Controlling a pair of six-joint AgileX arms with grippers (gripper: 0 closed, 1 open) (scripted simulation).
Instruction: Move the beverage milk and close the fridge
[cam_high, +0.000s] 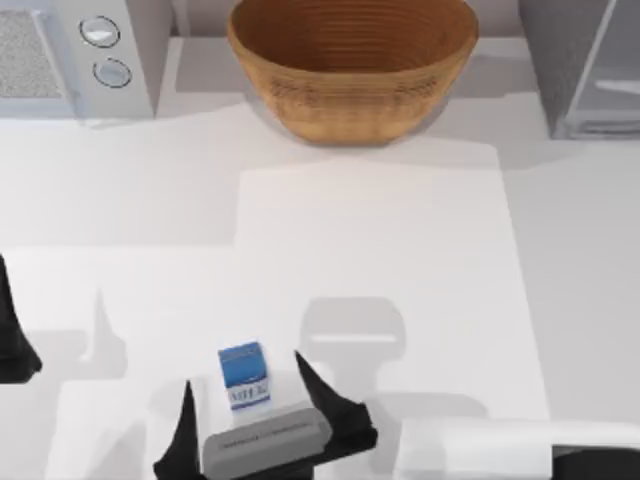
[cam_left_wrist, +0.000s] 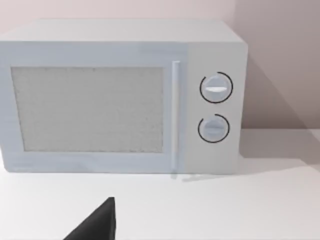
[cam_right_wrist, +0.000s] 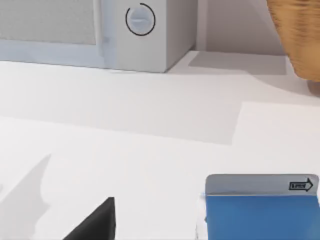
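The beverage milk (cam_high: 245, 376), a small blue carton with a white "MILK" band, stands near the table's front edge, left of centre. My right gripper (cam_high: 242, 368) is open around it, one dark finger on each side of the carton with a gap to each. The right wrist view shows the carton's blue face and grey top (cam_right_wrist: 261, 210) close up, with one finger (cam_right_wrist: 95, 222) off to its side. The fridge (cam_high: 560, 60), a grey speckled cabinet with a pale door panel (cam_high: 615, 85), stands at the back right corner. My left gripper (cam_high: 12, 335) is parked at the table's left edge.
A large wicker basket (cam_high: 352, 62) stands at the back centre. A white appliance with two round knobs (cam_high: 70, 55) fills the back left corner, and the left wrist view faces its front (cam_left_wrist: 120, 100). Open white tabletop (cam_high: 370, 240) lies between the carton and the basket.
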